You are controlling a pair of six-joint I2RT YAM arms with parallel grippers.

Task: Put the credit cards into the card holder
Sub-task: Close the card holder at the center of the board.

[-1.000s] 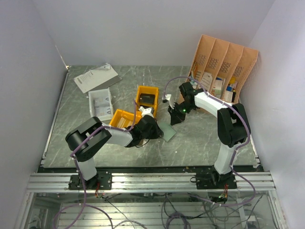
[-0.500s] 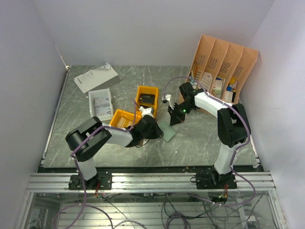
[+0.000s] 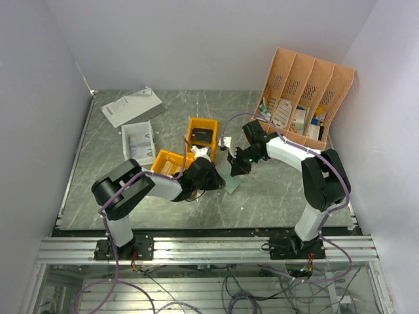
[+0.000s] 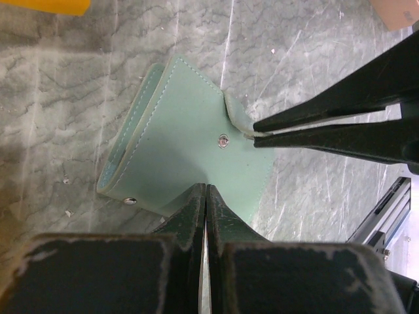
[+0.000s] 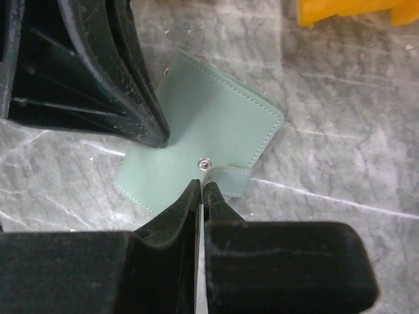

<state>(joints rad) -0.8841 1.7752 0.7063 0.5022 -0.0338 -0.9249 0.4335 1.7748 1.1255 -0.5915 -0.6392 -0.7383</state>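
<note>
The card holder point(image 3: 231, 184) is a grey-green wallet lying folded shut on the table; it also shows in the left wrist view point(image 4: 190, 147) and the right wrist view point(image 5: 209, 124). My left gripper point(image 3: 219, 180) is shut, its tips point(image 4: 206, 191) resting on the wallet's near edge. My right gripper point(image 3: 234, 169) is shut on the wallet's snap strap point(image 5: 230, 178), pinching the strap's end point(image 4: 241, 124) beside the snap stud. I cannot make out any credit cards.
Two orange bins point(image 3: 201, 134) point(image 3: 169, 162) stand just left of the wallet, one holding a black block. A white tray point(image 3: 137, 142) and a paper sheet point(image 3: 131, 106) lie at the far left. A peach desk organiser point(image 3: 304, 98) stands at the back right.
My right gripper has shifted a little left and nearer, over the wallet. The left arm and the wallet have stayed put.
</note>
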